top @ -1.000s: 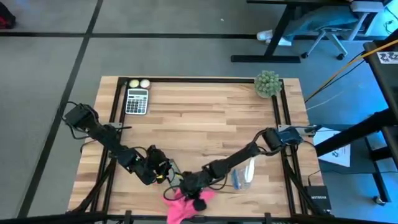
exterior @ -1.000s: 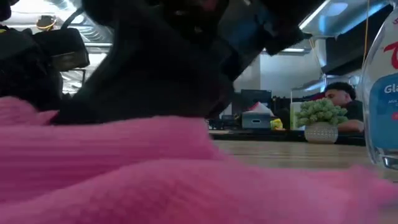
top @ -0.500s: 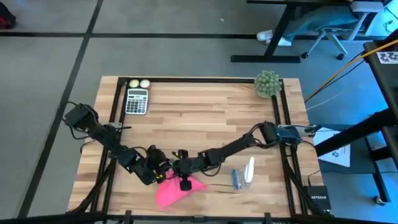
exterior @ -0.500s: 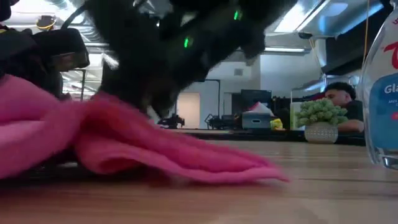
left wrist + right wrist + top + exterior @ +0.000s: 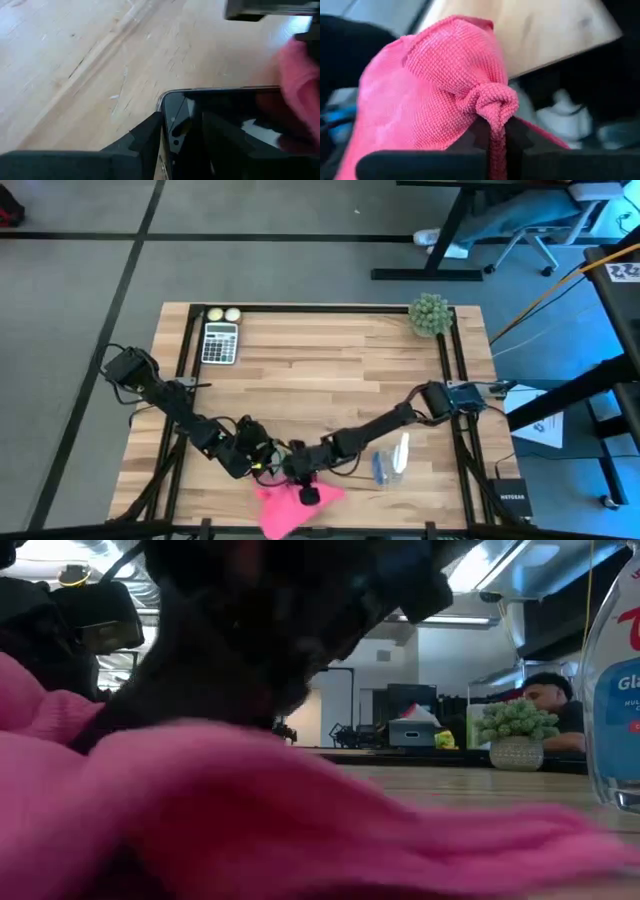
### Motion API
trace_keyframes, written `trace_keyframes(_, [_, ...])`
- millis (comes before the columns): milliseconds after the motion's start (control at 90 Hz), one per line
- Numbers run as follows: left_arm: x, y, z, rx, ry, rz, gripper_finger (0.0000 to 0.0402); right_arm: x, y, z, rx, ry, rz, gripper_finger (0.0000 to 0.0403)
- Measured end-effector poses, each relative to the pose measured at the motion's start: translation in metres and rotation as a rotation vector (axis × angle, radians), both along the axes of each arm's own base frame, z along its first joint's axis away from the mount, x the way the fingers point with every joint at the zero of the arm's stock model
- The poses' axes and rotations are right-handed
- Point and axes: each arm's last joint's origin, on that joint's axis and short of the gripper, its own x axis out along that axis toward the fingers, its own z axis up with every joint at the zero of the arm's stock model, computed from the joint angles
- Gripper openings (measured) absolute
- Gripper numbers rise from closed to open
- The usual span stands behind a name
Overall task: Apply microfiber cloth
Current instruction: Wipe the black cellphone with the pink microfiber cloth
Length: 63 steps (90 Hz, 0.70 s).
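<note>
Pink microfiber cloth (image 5: 285,506), pinched tight between the right gripper's (image 5: 303,489) closed jaws, had swung back toward the table's (image 5: 330,360) near edge from half a second earlier. It read as a wiping stroke across the black phone (image 5: 227,127), which the left gripper (image 5: 258,460) clamped by its edge.

The table (image 5: 330,370) is pale wood planks with a black frame along its edges, standing on a grey floor (image 5: 80,280) crossed by dark seams. Beyond it, at about one o'clock, a desk's black legs (image 5: 420,255) rest on the floor beside an office chair (image 5: 530,225) with a blue seat. In the low view, ceiling lights (image 5: 500,565) glow overhead, and a person (image 5: 550,710) sits at three o'clock behind a long dark counter (image 5: 460,755).
</note>
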Motion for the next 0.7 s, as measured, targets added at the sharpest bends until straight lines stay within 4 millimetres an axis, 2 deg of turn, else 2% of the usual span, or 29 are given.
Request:
trace_keyframes(100, [0.000, 0.000, 0.000, 0.001, -0.001, 0.002, 0.0128, -0.009, 0.001, 0.008, 0.025, 0.068, 0.056, 0.0003])
trace_keyframes(211, [0.000, 0.000, 0.000, 0.001, 0.000, 0.001, 0.0128, -0.006, -0.005, 0.034, -0.022, -0.030, 0.030, 0.0003])
trace_keyframes(344, [0.000, 0.000, 0.000, 0.005, 0.000, 0.003, 0.0128, 0.005, -0.026, 0.055, -0.147, -0.174, -0.111, 0.0003])
trace_keyframes(400, [0.000, 0.001, 0.000, 0.006, 0.001, 0.003, 0.0128, 0.008, -0.034, 0.053, -0.198, -0.181, -0.166, 0.0003])
trace_keyframes(556, [0.000, 0.001, 0.000, 0.008, 0.002, 0.002, 0.0128, 0.014, -0.048, 0.029, -0.224, -0.116, -0.263, 0.0003])
trace_keyframes(700, [0.000, 0.001, 0.000, 0.006, 0.003, 0.002, 0.0128, 0.013, -0.039, 0.014, -0.170, -0.067, -0.242, 0.0003])
